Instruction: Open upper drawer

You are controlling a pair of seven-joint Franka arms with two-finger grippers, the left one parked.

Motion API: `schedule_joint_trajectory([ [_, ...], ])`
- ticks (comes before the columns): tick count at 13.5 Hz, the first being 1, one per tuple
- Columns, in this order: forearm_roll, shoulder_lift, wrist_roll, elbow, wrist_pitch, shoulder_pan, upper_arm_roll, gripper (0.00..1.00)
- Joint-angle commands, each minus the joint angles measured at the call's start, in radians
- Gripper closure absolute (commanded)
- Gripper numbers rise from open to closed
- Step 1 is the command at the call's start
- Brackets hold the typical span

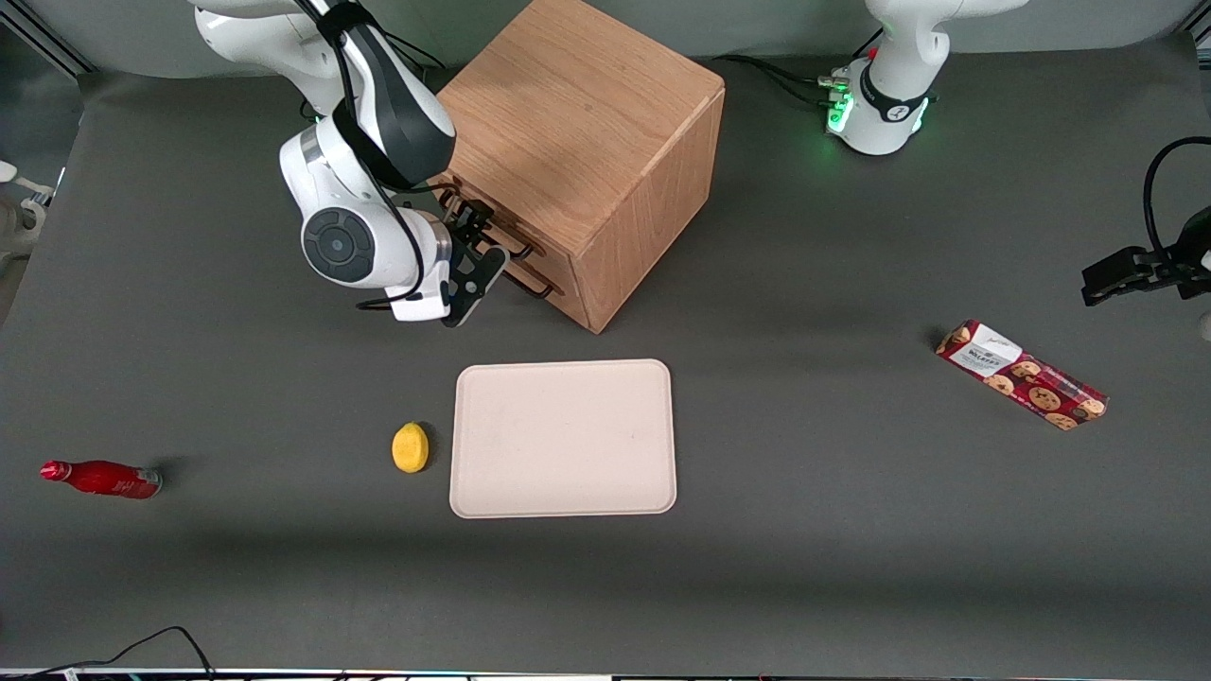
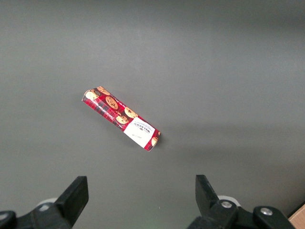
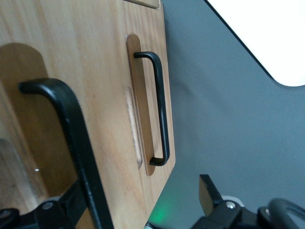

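Note:
The oak cabinet (image 1: 587, 113) stands on the grey table with its drawer fronts toward the working arm's end. The upper drawer's black bar handle (image 1: 509, 243) shows just above the lower drawer's handle (image 1: 532, 282). My right gripper (image 1: 470, 238) is at the upper handle, in front of the drawer fronts. In the right wrist view the upper handle (image 3: 71, 138) is close and runs between my spread fingers, near one fingertip (image 3: 76, 198); the gripper (image 3: 140, 200) is open. The lower handle (image 3: 161, 105) shows farther off. Both drawers look closed.
A beige tray (image 1: 563, 440) lies nearer the front camera than the cabinet, with a yellow lemon (image 1: 410, 446) beside it. A red bottle (image 1: 102, 479) lies toward the working arm's end. A cookie pack (image 1: 1022, 375) (image 2: 121, 117) lies toward the parked arm's end.

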Motion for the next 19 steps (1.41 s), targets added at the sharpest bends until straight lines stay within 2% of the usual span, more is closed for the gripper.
schedule_joint_trajectory([
  [1,0.017,0.013,-0.068,0.009,0.012,-0.026,0.009,0.00],
  [19,-0.009,0.160,-0.312,0.199,0.016,-0.190,-0.005,0.00],
])
